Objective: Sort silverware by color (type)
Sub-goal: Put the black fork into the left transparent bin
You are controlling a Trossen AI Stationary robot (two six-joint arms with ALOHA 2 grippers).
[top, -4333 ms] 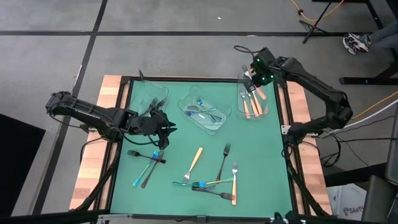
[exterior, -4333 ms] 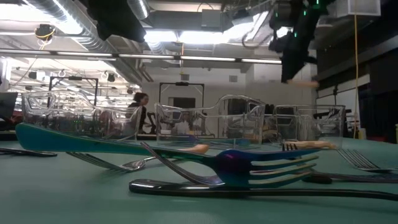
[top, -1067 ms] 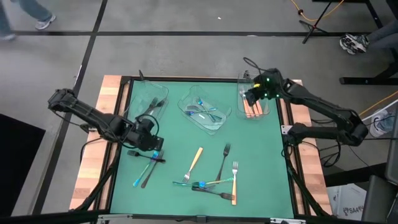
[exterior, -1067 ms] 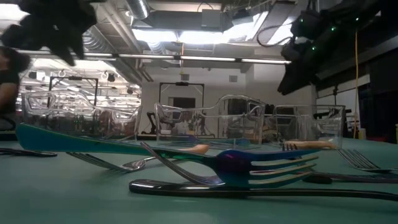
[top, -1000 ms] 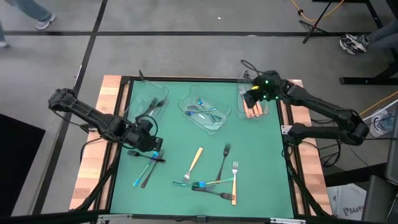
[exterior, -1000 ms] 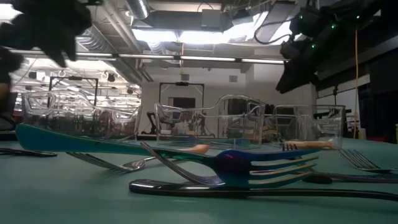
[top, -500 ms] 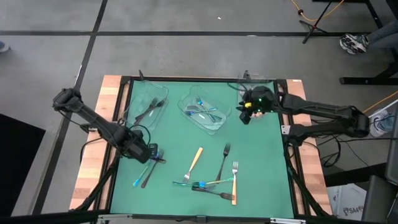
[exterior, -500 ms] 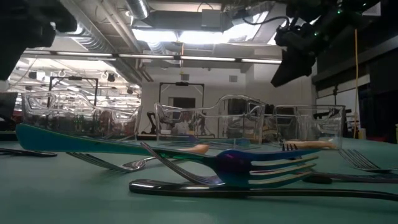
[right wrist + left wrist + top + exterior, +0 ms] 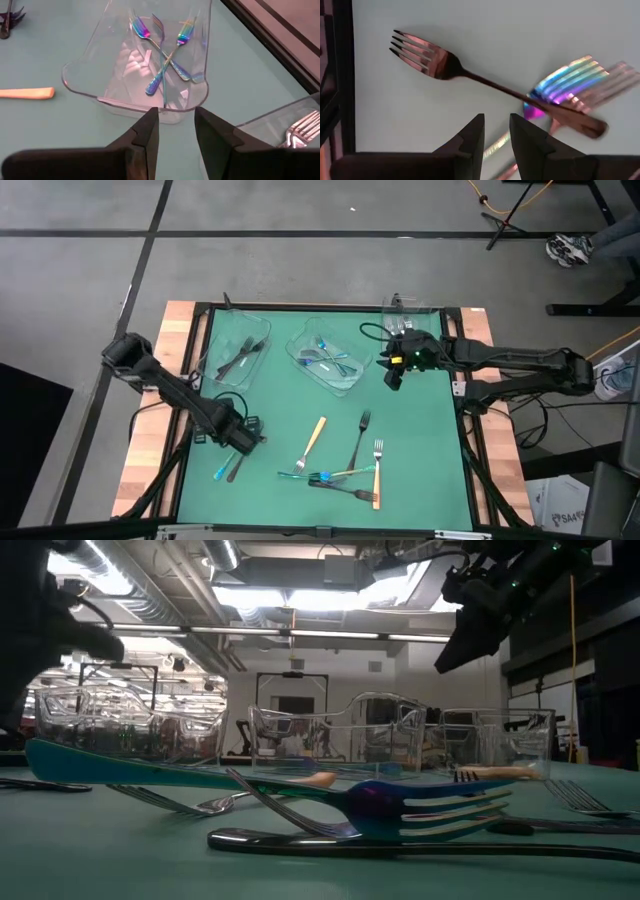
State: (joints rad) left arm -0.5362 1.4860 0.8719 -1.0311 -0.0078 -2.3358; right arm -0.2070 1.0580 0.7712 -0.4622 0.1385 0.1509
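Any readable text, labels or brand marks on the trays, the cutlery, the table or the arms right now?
None can be read in any view.
Clear trays: no label or print readable.
Forks on the mat: no stamp visible.
Green mat and wooden table edge: bare of print.
Right gripper: green indicator lights close behind it on the arm, no lettering.
Background room in the low view: no legible signs.

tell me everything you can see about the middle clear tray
The middle clear tray is see-through plastic with tall walls that flare outward and rounded corners. It sits upright on the green table mat, turned at a slant, between the two other clear trays. Inside lie a few iridescent blue-purple forks, crossed over one another on its floor. No gripper touches it; the right gripper is nearby, empty.
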